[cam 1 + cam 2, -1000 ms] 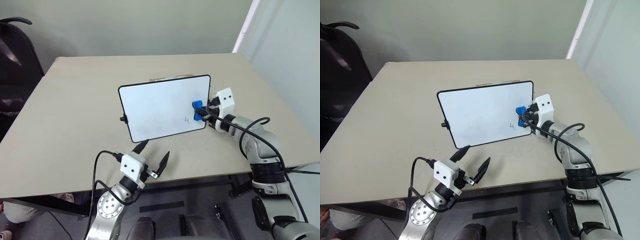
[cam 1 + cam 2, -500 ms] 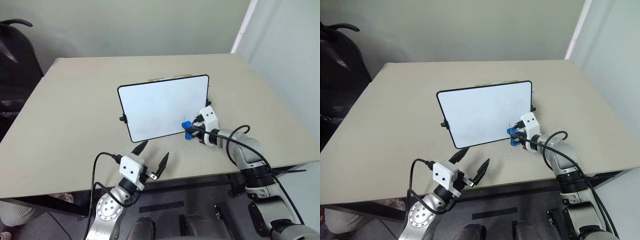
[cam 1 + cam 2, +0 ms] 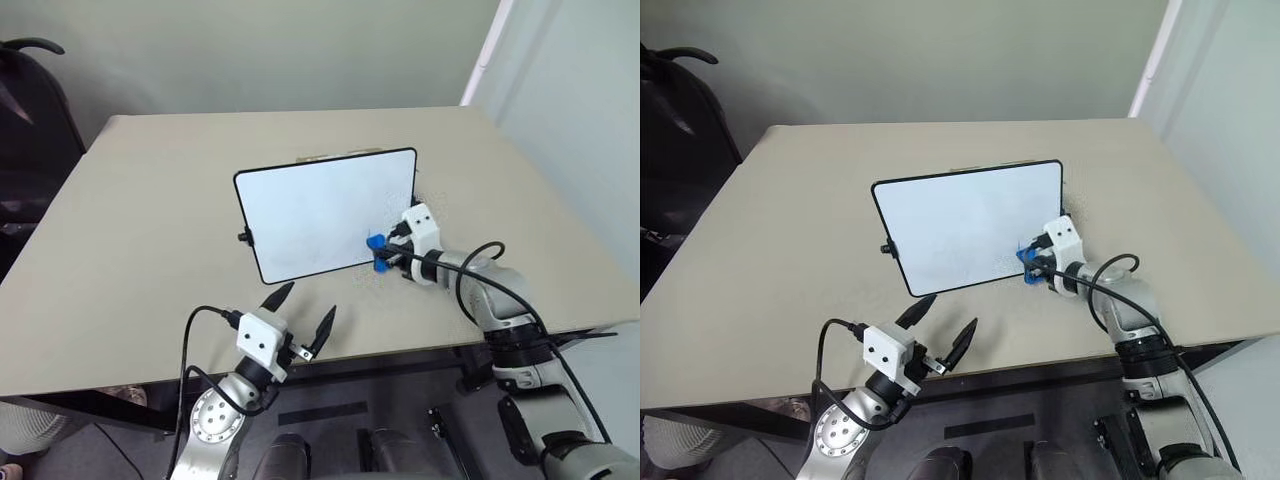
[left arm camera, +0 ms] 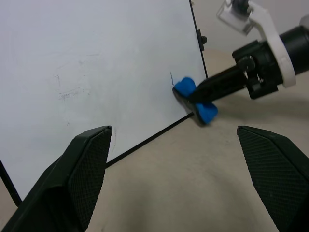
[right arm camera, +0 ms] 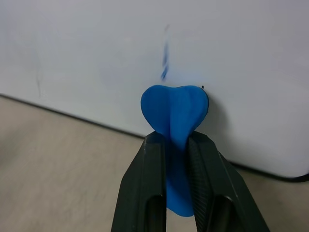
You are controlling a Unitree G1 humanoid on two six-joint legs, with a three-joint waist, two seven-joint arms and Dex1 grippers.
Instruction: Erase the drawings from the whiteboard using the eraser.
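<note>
With its jaws clenched on the eraser (image 5: 175, 116), the right gripper (image 3: 386, 256) has swept down to the whiteboard (image 3: 310, 210)'s lower right corner on the desk (image 3: 150, 200), leaving only a faint blue streak (image 5: 165, 67) of the drawings, so one more pass seems needed.

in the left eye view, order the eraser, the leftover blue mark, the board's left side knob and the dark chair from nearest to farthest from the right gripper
1. eraser: pinched in the right gripper, at the whiteboard's lower right corner.
2. leftover blue mark: on the board just beyond the eraser.
3. left side knob: across the board.
4. dark chair: off the table, far left.
</note>
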